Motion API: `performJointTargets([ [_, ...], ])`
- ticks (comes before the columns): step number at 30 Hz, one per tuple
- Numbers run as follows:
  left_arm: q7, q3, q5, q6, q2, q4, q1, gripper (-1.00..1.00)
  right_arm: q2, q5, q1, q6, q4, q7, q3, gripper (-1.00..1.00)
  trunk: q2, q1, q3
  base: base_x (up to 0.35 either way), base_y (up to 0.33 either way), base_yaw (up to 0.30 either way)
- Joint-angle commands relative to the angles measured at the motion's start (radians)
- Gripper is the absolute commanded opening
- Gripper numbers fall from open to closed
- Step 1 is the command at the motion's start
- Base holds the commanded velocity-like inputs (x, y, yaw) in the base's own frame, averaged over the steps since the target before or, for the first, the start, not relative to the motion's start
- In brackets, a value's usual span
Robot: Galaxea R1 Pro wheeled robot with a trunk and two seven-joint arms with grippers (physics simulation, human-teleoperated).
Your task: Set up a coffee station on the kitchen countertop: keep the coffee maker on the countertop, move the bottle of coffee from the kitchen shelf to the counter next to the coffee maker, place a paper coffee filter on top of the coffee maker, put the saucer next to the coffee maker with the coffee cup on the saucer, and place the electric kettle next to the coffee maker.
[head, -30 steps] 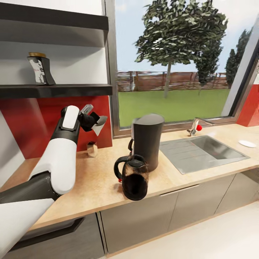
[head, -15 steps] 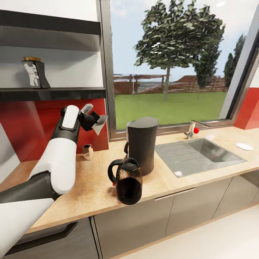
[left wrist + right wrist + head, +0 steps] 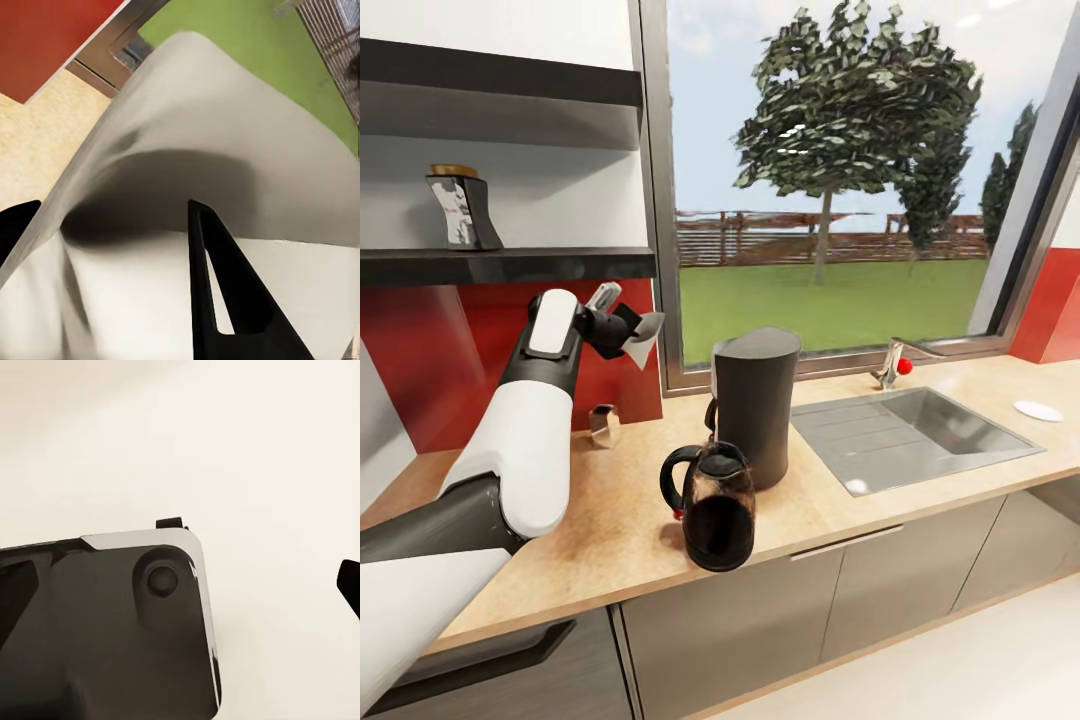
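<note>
My left gripper point(image 3: 628, 331) is raised in front of the red backsplash, shut on a pale paper coffee filter point(image 3: 643, 338). In the left wrist view the filter point(image 3: 202, 150) spreads wide around a dark finger point(image 3: 225, 300). The tall black coffee maker point(image 3: 754, 404) stands on the counter to the gripper's right and lower. A dark electric kettle point(image 3: 715, 505) sits just in front of it. The small coffee cup point(image 3: 603, 424) rests by the backsplash. The bottle of coffee point(image 3: 460, 208) stands on the dark shelf. A white saucer point(image 3: 1038, 410) lies at the far right.
A steel sink point(image 3: 910, 430) with a faucet point(image 3: 895, 362) is set into the wooden countertop point(image 3: 610, 530) right of the coffee maker. A large window rises behind. The right wrist view has a dark robot part point(image 3: 105, 622) over pale floor.
The head camera shifted, moving the whole scene left and down. My left gripper with the filter rose slightly and edged right.
</note>
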Motion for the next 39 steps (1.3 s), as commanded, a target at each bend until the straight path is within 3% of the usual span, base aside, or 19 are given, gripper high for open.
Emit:
performJointTargets([
  [1,0.009,0.003,0.014,0.001,-0.001,-0.001,-0.001,-1.0,0.0,-0.008,0.0,-0.003,0.001,0.0,0.0,1.0,-0.001,0.0,0.0,0.0,0.0,0.0],
  [28,0.013,-0.004,0.021,0.009,0.003,-0.003,-0.024,-1.0,0.0,-0.008,0.0,-0.004,0.0,0.0,-0.001,1.0,-0.001,0.0,0.0,0.0,-0.002,0.0],
  [39,0.013,-0.006,0.021,0.009,0.001,-0.003,-0.02,-1.0,0.0,-0.007,0.0,-0.003,0.0,0.0,-0.001,1.0,-0.001,0.0,0.0,0.068,-0.231,0.0],
])
